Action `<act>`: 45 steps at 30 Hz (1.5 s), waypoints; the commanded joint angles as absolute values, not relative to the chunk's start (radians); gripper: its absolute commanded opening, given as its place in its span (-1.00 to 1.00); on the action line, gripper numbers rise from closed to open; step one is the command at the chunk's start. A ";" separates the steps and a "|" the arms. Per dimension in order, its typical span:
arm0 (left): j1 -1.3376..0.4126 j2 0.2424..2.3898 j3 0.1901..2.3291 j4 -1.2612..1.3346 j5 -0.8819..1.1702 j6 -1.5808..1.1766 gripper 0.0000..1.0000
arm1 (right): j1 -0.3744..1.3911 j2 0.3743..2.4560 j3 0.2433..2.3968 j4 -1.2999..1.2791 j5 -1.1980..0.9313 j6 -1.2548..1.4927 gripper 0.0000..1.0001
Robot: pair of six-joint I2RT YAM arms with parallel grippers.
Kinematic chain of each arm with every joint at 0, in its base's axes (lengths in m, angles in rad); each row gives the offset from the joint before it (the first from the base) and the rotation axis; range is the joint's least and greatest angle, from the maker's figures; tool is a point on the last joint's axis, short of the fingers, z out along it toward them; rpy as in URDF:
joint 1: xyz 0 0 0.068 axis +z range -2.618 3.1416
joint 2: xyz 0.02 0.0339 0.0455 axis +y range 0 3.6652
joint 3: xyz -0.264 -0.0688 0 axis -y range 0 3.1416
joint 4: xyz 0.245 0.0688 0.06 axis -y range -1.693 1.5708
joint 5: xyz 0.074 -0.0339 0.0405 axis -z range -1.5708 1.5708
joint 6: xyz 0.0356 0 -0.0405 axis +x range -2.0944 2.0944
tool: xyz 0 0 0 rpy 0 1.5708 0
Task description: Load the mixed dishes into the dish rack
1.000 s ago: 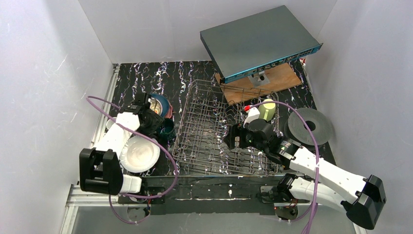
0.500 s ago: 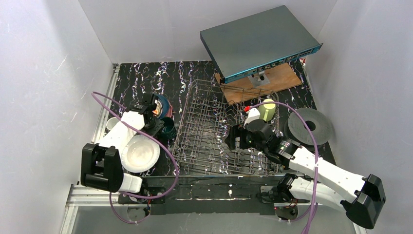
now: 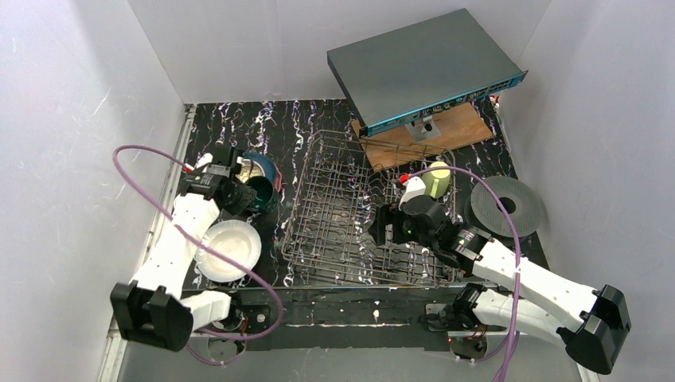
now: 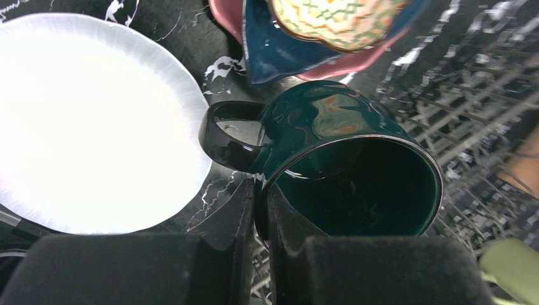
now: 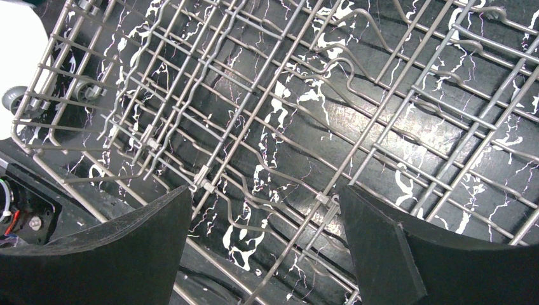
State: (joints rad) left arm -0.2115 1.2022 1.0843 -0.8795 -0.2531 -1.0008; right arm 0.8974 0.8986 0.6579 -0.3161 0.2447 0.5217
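Your left gripper (image 4: 257, 194) is clamped on the rim of the dark teal mug (image 4: 330, 124). One finger is inside the wall and one outside, right next to the handle (image 4: 219, 135), which points to 9 o'clock in the left wrist view. The mug's mouth faces that wrist camera.

In the top view the mug is at 9 o'clock of the dish rack (image 3: 338, 203), just outside its left wall. You cannot tell whether it is clear of the table. At 12 o'clock of the mug is the dark blue plate (image 4: 273, 47), with a patterned scalloped dish (image 4: 337, 19) lying in it and a pink plate (image 4: 222, 16) beneath. At 7 o'clock lies a white fluted dish (image 3: 229, 248).

Your right gripper (image 5: 264, 197) hangs over the rack's near right part. Its jaws are spread wide and hold nothing, and only bare wires show below them. A light green mug (image 3: 436, 179) stands at the rack's 2 o'clock corner. The black disc (image 3: 507, 207) lies at 3 o'clock of the rack, outside it.
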 commanded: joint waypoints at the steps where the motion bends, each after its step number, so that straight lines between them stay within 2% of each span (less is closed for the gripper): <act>1: -0.211 1.053 1.131 -0.913 -0.158 -0.903 -1.00 | 0.900 0.906 0.679 -0.307 0.259 0.532 0.87; 4: -0.211 0.929 1.053 -0.818 0.039 -0.837 -1.00 | 0.900 0.913 0.684 -0.306 0.252 0.531 0.87; 10: -0.213 0.685 0.840 -0.400 0.489 -0.849 -1.00 | 0.900 0.926 0.711 -0.278 0.127 0.523 0.89; 12: -0.212 0.650 0.760 -0.240 0.608 -0.934 -1.00 | 0.900 0.916 0.715 -0.233 0.026 0.515 0.94; 15: -0.216 0.637 0.610 0.148 0.797 -1.161 -1.00 | 0.901 0.871 0.705 -0.104 -0.231 0.496 0.96; 16: -0.218 0.640 0.564 0.262 0.829 -1.239 -1.00 | 0.900 0.841 0.702 -0.059 -0.340 0.492 0.96; 19: -0.230 0.657 0.489 0.491 0.880 -1.385 -1.00 | 0.900 0.782 0.699 0.048 -0.447 0.487 0.96; 27: -0.287 0.694 0.413 0.898 0.922 -1.571 -1.00 | 0.899 0.754 0.798 0.002 -0.349 0.559 0.96; 29: -0.289 0.697 0.415 0.890 0.923 -1.612 -1.00 | 0.899 0.749 0.814 0.001 -0.370 0.512 0.96; 31: -0.289 0.688 0.416 0.751 0.874 -1.706 -1.00 | 0.900 0.728 0.812 -0.026 -0.377 0.378 0.92; 33: -0.294 0.669 0.382 0.699 0.798 -1.857 -1.00 | 0.900 0.706 0.787 -0.022 -0.302 0.241 0.90; 36: -0.297 0.618 0.319 0.721 0.721 -2.081 -1.00 | 0.900 0.711 0.694 0.164 -0.345 0.050 0.86; 41: -0.297 0.545 0.409 0.398 0.768 -2.063 -1.00 | 0.900 0.886 0.701 0.422 -0.448 -0.067 0.73; 45: -0.298 0.531 0.387 0.457 0.765 -2.103 -1.00 | 0.899 1.041 0.770 0.548 -0.515 -0.029 0.55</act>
State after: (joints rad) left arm -0.2920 0.5682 0.3401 0.4278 0.7666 -2.0155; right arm 0.8989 0.9386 0.7013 0.3141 -0.4305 0.0174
